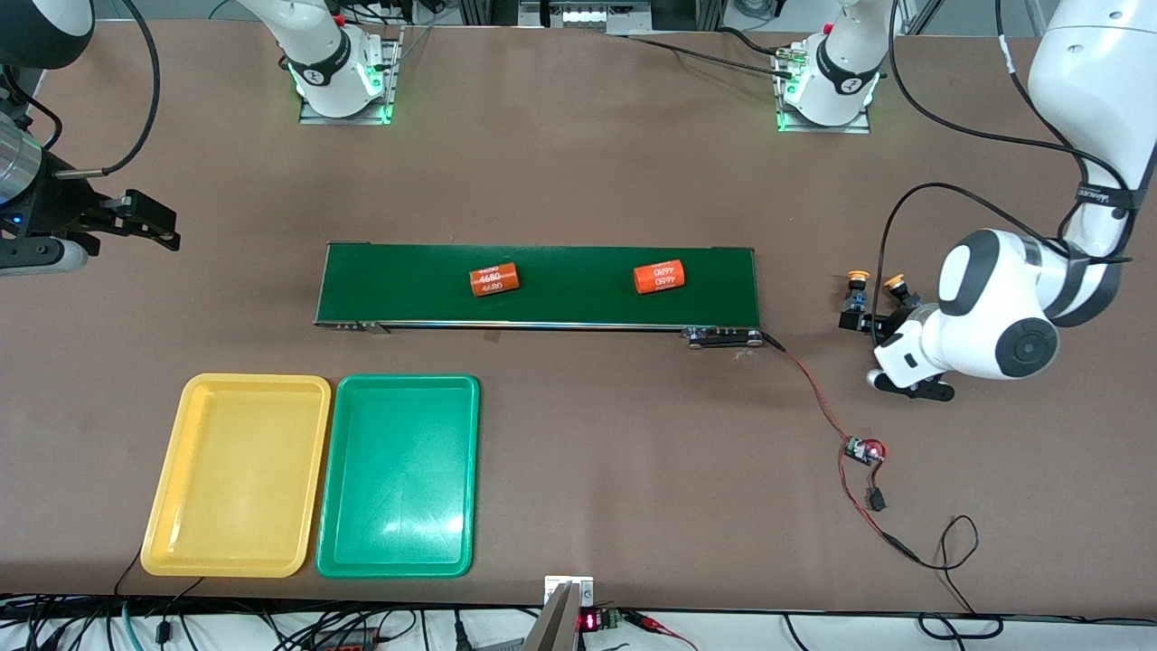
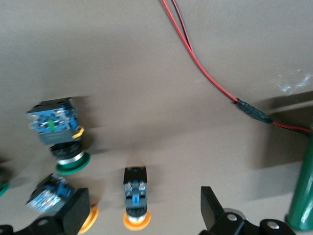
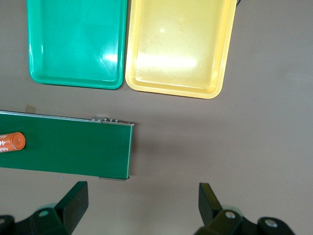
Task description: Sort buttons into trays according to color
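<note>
Nearest your front camera, the yellow tray (image 1: 237,476) and green tray (image 1: 398,476) lie side by side, touching, toward the right arm's end of the table; neither holds anything.

Farther from the camera you see the dark green belt (image 1: 542,286), carrying two orange cylinders (image 1: 493,279).

Toward the left arm's end, the left gripper (image 2: 142,210) hangs low over the buttons, jaws spread wide, holding nothing. Your left wrist view shows a yellow-capped button (image 2: 135,198) between the fingers, a second yellow-capped button (image 2: 54,196) beside one finger, and a green-capped button (image 2: 58,132) just beside them.

The right gripper (image 3: 142,208) waits over bare table past the belt's end, jaws wide apart, holding nothing.
</note>
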